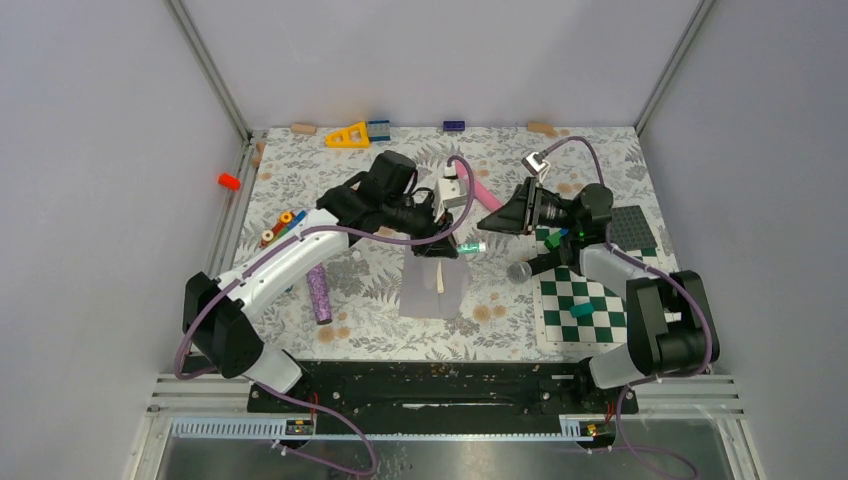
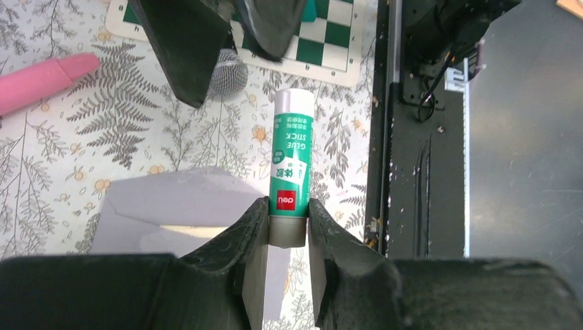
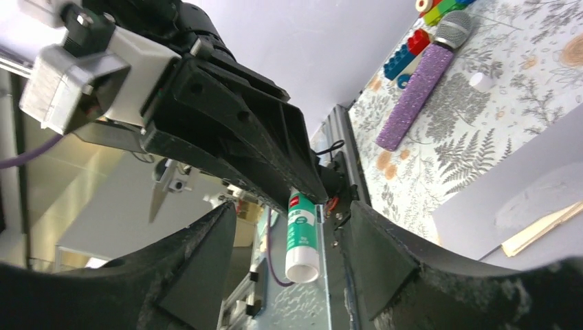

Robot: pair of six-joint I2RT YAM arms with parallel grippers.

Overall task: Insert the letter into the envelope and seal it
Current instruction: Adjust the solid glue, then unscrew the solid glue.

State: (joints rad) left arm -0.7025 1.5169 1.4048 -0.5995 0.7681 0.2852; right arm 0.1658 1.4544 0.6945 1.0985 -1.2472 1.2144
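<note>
Green-and-white cylindrical glue stick (image 2: 292,161) is being clamped at its base by the left gripper (image 2: 287,210); right gripper (image 3: 285,216) is standing parted; pale grey-lavender paper envelope (image 1: 435,287) is lying mid-frame in the top view.

Overhead view looks down from afar; close wrist views share glue stick (image 2: 292,165)

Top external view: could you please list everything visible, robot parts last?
envelope: one, pale grey-lavender, table centre.
glue stick: one, green-white, in left gripper.
checkerboard mat: one, green-white, right side.
microphones: two, one purple glitter, left of envelope, one black, right of envelope.
pink cylinder: one, pink, behind centre.
toy bricks: several, mixed colours, left side.
yellow triangle: one, yellow, back edge.
left gripper: one, black, shut on glue stick.
right gripper: one, black, open.
</note>
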